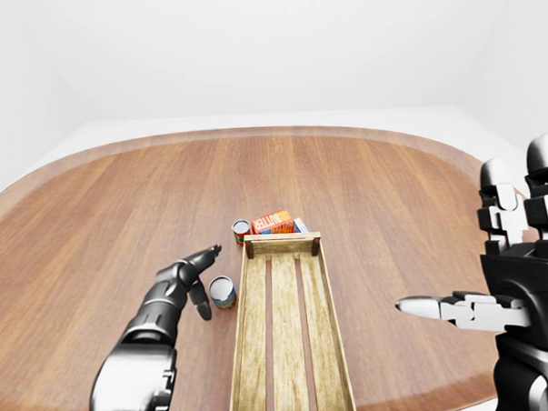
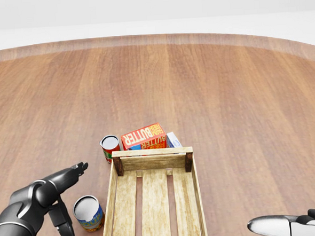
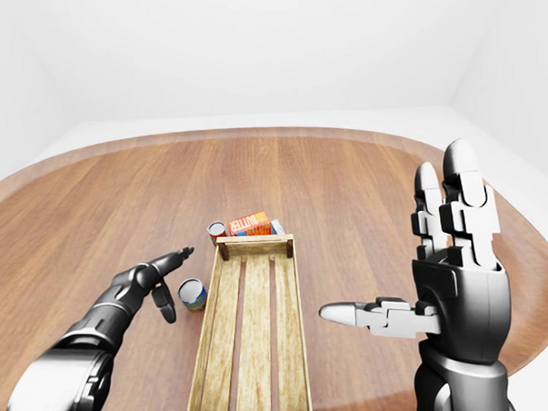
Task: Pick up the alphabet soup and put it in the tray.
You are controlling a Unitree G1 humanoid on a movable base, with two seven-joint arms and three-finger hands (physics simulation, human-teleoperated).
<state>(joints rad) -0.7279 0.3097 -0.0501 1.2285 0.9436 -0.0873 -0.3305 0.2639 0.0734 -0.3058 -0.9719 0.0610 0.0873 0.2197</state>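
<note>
Head view: left robot hand [image 2: 60, 201] open beside soup can [image 2: 88, 212] (upright), w/ right robot hand [image 3: 441, 280] open, tray [image 2: 153, 204] between.

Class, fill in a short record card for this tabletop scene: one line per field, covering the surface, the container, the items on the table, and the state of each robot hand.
Surface: round wooden table
Container: wooden tray, slatted, nothing inside
Can beside tray: blue-and-green label can, upright, at the tray's left side
Can at tray's top-left corner: red label can, upright
Box: butter box, lying just above the tray's top end
Left hand: open, fingers spread beside the blue-and-green can, not gripping
Right hand: open, raised, holding nothing
</note>
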